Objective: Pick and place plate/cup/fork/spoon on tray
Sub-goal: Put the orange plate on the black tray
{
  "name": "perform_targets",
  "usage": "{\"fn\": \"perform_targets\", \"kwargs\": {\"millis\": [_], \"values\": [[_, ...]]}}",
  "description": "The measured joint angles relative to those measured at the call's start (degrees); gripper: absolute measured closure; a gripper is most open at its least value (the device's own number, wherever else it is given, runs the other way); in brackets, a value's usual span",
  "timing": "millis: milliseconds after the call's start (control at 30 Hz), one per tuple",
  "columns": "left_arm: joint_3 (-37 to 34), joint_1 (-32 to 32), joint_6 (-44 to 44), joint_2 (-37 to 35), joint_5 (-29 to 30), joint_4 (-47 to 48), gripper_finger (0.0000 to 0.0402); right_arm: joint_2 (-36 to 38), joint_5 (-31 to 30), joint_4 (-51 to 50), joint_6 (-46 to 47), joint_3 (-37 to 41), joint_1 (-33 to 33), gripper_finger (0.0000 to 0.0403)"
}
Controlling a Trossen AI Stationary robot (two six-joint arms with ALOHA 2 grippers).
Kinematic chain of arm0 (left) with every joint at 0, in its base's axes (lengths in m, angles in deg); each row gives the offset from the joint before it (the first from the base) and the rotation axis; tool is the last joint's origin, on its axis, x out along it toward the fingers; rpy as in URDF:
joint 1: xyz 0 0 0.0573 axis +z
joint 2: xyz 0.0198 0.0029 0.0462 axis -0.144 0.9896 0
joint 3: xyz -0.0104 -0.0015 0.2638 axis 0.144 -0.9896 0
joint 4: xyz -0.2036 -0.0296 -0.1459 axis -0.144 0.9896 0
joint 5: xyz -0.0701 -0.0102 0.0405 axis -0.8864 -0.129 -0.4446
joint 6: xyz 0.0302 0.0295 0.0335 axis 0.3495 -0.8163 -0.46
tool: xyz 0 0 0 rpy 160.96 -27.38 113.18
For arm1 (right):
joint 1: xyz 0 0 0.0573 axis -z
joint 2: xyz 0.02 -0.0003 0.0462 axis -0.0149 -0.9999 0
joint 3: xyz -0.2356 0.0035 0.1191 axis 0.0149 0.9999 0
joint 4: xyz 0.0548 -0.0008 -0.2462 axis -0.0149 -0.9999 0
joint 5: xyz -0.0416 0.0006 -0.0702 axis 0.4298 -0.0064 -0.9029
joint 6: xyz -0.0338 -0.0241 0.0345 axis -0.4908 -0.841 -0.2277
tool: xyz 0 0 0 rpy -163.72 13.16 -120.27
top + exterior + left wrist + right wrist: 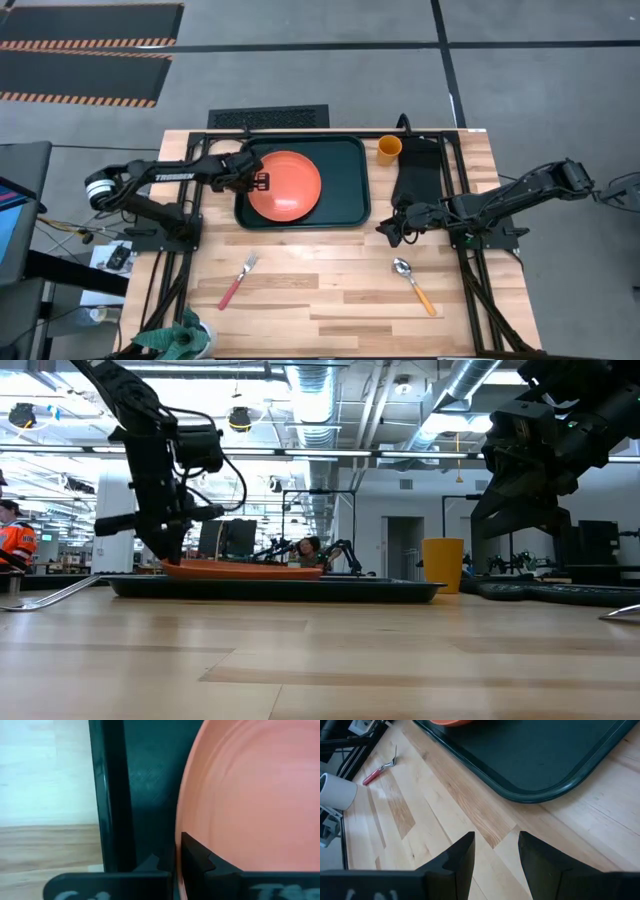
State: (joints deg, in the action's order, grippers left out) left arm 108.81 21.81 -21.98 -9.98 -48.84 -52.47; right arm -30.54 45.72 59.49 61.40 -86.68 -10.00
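Note:
The orange-red plate (290,186) lies in the dark green tray (345,170) at the table's far middle. My left gripper (262,182) is shut on the plate's left rim; the low view shows it at the plate's left end (172,555). My right gripper (495,852) is open and empty, above the bare table just off the tray's near right corner (392,228). The orange-yellow cup (389,149) stands upright on the table right of the tray. The red-handled fork (238,279) and the yellow-handled spoon (414,284) lie flat on the table near its front. My left gripper pinches the plate's left rim (179,827) between its two fingers, one finger (197,856) over the plate's inner face and the other outside the rim. The fingers come from the table's left, slanting down. The plate sits about level, low in the tray (240,569).
A black oven mitt (418,172) lies right of the tray, beside the cup. Black arm bases and frame rails (470,240) run along both sides of the table. A green object (175,335) sits at the near left corner. Bare wood lies between fork and spoon.

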Motion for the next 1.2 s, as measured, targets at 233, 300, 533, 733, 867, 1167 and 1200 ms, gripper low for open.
{"fn": "perform_targets", "kwargs": {"millis": [233,300,533,733,867,1167,1200], "values": [[0.0,-1.1,-0.3,1.0,-3.2,-2.0,0.0401,0.0,-0.8,0.0,0.2,0.0,0.0,0.0226],[0.2,-1.7,0.0,1.0,-3.8,-4.0,0.0401,0.0,-1.2,0.0,0.2,0.0,0.0,0.0226],[0.6,-3.8,4.6,1.5,-2.5,-10.8,0.0401,0.0,-1.3,0.0,0.1,0.0,1.6,0.0226],[1.3,-5.8,7.8,7.0,-5.1,-20.3,0.0401,0.0,-1.3,0.0,0.0,0.0,2.6,0.0226],[5.6,-7.8,7.8,13.2,-5.3,-20.6,0.0401,0.0,-1.3,0.0,0.0,0.0,2.6,0.0226],[15.2,-9.6,4.9,21.1,-4.4,-19.0,0.0401,0.0,-1.3,0.0,-0.1,0.0,2.6,0.0226],[16.0,-9.6,4.4,21.4,-4.0,-17.8,0.0401,0.0,-1.3,0.0,-0.1,0.0,2.6,0.0226]]}}
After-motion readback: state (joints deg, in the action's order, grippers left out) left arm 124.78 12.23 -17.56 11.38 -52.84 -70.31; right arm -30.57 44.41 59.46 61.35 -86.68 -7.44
